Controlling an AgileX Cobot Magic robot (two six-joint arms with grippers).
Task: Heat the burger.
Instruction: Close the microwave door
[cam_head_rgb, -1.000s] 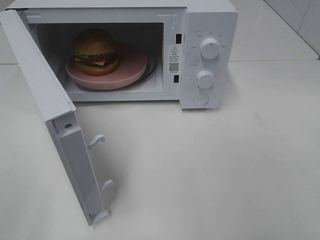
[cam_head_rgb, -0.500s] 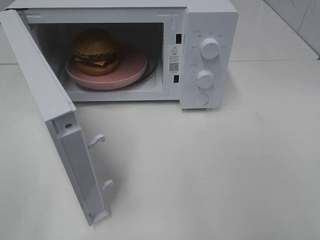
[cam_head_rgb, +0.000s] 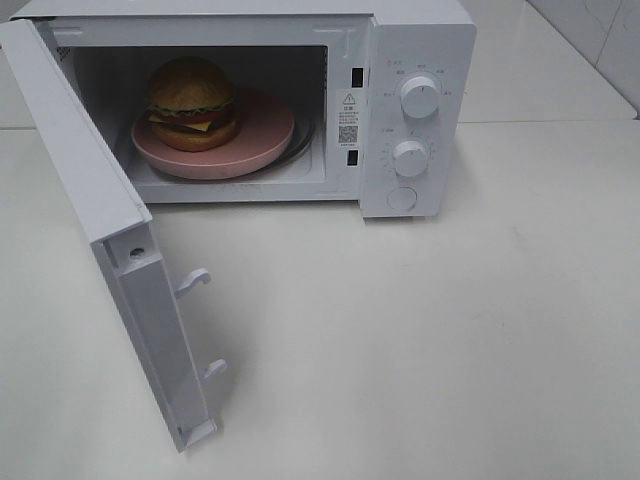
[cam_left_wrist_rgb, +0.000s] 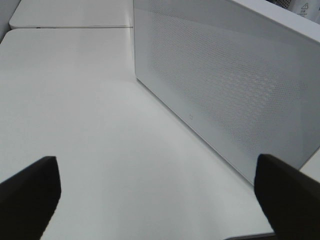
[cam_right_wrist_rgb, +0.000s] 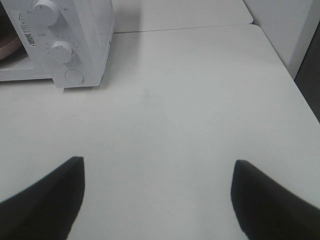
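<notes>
Right now, your left jaws stand spread wide with nothing between them, over bare table (cam_left_wrist_rgb: 75, 110). Ahead of them, and apart from them, stands the dotted outer face of the open door (cam_left_wrist_rgb: 225, 85) of the microwave (cam_right_wrist_rgb: 90, 30). Your right jaws are likewise released and grasp nothing. Well ahead of them sits the microwave's control side, where you can see its lower knob (cam_right_wrist_rgb: 63, 51) and round button (cam_right_wrist_rgb: 74, 76). The burger (cam_head_rgb: 192, 103) is well away from both sets of jaws. It sits upright inside the open microwave on a pink plate (cam_head_rgb: 262, 135), toward the side of the plate nearer the door's hinge.
</notes>
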